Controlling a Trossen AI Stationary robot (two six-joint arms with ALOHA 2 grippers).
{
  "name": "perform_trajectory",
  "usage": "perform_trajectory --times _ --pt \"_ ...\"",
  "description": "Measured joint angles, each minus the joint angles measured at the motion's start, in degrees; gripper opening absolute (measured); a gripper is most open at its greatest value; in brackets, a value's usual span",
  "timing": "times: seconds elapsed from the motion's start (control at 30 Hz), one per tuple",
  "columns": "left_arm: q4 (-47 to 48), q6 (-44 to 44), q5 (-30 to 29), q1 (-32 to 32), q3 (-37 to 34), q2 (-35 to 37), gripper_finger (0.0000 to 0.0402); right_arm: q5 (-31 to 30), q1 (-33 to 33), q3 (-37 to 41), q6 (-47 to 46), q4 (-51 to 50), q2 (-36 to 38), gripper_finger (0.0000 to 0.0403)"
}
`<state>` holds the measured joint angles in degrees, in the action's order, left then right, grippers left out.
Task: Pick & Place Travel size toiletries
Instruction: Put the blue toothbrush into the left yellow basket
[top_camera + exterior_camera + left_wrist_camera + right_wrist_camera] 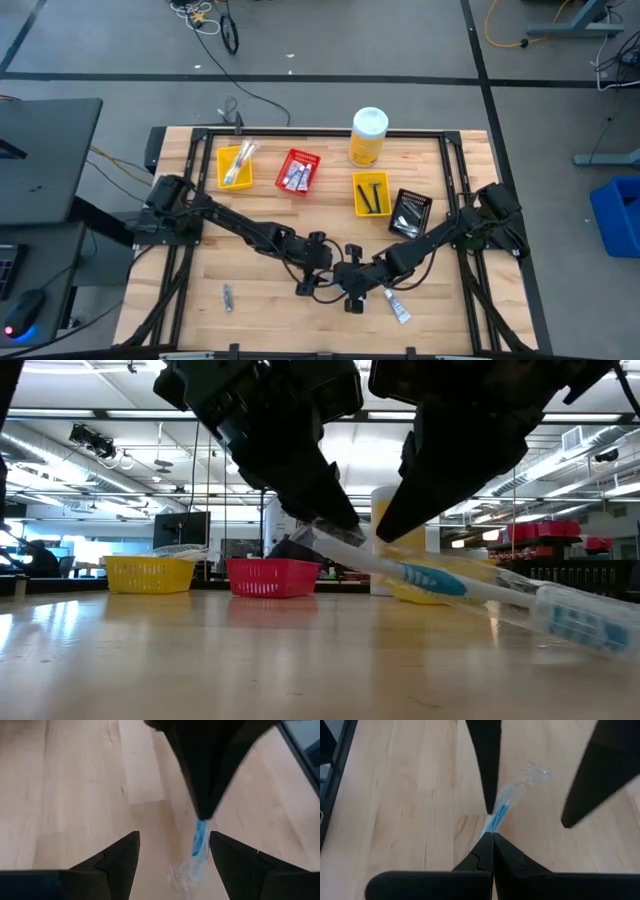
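Observation:
A slim toothbrush in a clear wrapper, with blue at its head (432,579), hangs tilted over the near middle of the table. My right gripper (490,840) is shut on it. My left gripper (174,851) faces it from the table's left and is open. Its two fingers stand on either side of the wrapped toothbrush (199,847), with a gap showing on only one side. In the high view the two grippers meet near the table's front centre, the left gripper (328,262) beside the right gripper (353,282). My right gripper pinches the wrapped toothbrush between its two fingertips at the blue part (496,819). The fingers slant down from the table's right side. The clear wrapper end (532,771) sticks out beyond the tips. The toothbrush is held tilted; the low view does not show whether its lower end touches the table.
A small white tube (397,306) lies near the front edge right of the grippers, and a small item (228,297) lies at the front left. Along the back stand a yellow bin (235,166), a red bin (298,172), another yellow bin (371,194), a black bin (410,213) and a yellow bottle (368,137).

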<state>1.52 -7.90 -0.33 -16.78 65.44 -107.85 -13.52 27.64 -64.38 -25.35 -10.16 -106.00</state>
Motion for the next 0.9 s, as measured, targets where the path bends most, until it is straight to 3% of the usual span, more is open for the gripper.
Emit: perform_trajectory --times 0.23,0.6,0.8,0.9 --pt "0.1 0.2 2.7 0.0 0.0 0.0 0.0246 -2.0 0.0 0.0 0.4 0.7 0.0 0.0" --pt "1.8 -0.9 4.5 0.0 -0.1 -0.1 0.0158 -2.5 -0.2 0.0 2.0 1.0 0.0 0.0" --pt "1.6 -0.4 4.0 0.0 -0.1 -0.1 0.018 6.0 -0.3 0.0 2.8 0.1 0.1 0.003" --pt "1.3 -0.4 3.3 0.0 -0.1 -0.1 0.0198 6.6 0.2 0.0 2.8 -2.3 0.1 0.0062"
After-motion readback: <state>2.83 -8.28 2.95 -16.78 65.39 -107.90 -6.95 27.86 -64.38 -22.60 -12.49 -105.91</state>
